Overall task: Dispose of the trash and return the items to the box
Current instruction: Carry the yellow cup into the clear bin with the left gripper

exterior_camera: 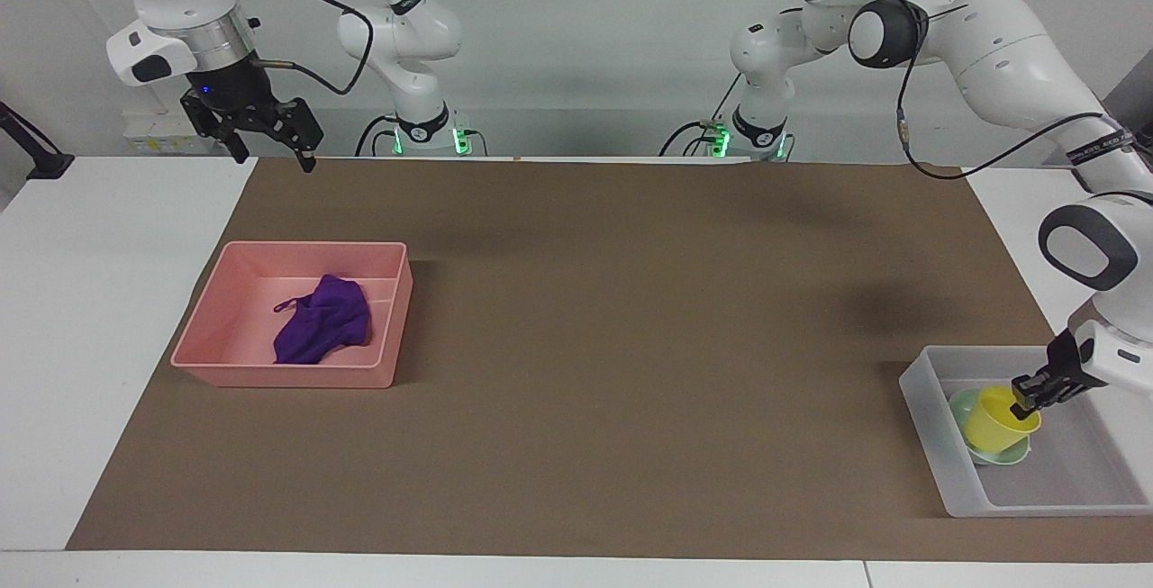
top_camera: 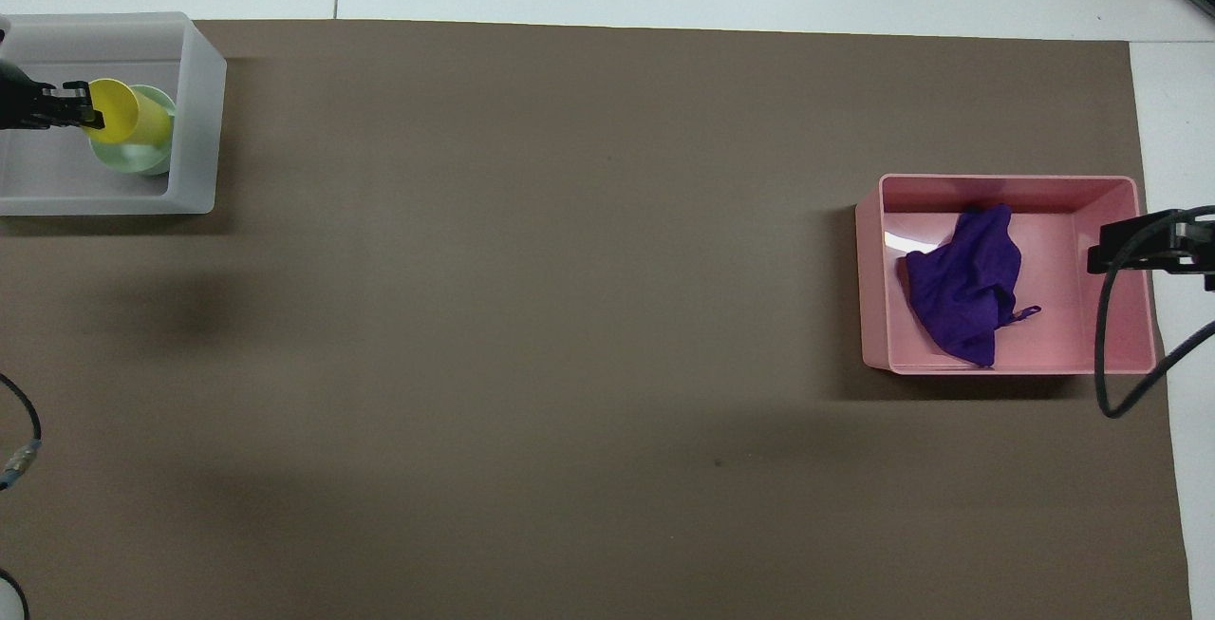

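My left gripper (exterior_camera: pixel 1024 402) (top_camera: pixel 87 110) is shut on the rim of the yellow cup (exterior_camera: pixel 995 420) (top_camera: pixel 125 113) and holds it tilted, low inside the translucent box (exterior_camera: pixel 930 444) (top_camera: pixel 197 126), on or just over the mint-green bowl (exterior_camera: pixel 959 404) (top_camera: pixel 142 159). The purple cloth (exterior_camera: pixel 322 320) (top_camera: pixel 963 285) lies crumpled in the pink tray (exterior_camera: pixel 279 376) (top_camera: pixel 1101 345). My right gripper (exterior_camera: pixel 270 140) (top_camera: pixel 1101 254) is open and empty, high in the air near the table edge at the right arm's end.
A brown mat (exterior_camera: pixel 612 327) (top_camera: pixel 570 316) covers most of the white table. The pink tray sits toward the right arm's end, the box toward the left arm's end. A black cable (top_camera: pixel 1115 354) hangs from the right arm beside the tray.
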You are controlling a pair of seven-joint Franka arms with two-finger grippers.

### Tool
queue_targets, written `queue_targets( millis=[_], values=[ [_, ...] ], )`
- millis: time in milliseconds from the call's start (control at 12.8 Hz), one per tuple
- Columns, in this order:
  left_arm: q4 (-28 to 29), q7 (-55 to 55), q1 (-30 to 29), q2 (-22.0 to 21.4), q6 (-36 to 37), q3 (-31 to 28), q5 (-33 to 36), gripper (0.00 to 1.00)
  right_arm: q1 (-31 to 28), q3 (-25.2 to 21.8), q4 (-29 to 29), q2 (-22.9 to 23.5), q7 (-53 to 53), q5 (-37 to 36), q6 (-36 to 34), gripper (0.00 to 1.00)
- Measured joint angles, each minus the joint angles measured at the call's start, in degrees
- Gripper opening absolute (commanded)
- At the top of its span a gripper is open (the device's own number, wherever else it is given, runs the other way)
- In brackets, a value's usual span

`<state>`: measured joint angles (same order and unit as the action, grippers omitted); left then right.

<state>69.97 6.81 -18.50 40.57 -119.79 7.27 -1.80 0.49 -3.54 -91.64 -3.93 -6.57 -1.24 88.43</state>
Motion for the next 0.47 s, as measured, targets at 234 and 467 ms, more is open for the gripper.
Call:
queue_targets(
  millis=[234, 467],
  values=[
    [0.7, 0.0, 0.0, -0.2, 0.0, 0.0, 0.0, 1.0, 0.0, 0.0, 0.0, 0.0, 0.0, 0.0, 0.0, 1.0],
    [0.5, 0.4, 0.1, -1.6, 0.4, 0.5, 0.1, 1.0, 0.0, 0.0, 0.0, 0.0, 0.0, 0.0, 0.0, 1.0]
  ],
)
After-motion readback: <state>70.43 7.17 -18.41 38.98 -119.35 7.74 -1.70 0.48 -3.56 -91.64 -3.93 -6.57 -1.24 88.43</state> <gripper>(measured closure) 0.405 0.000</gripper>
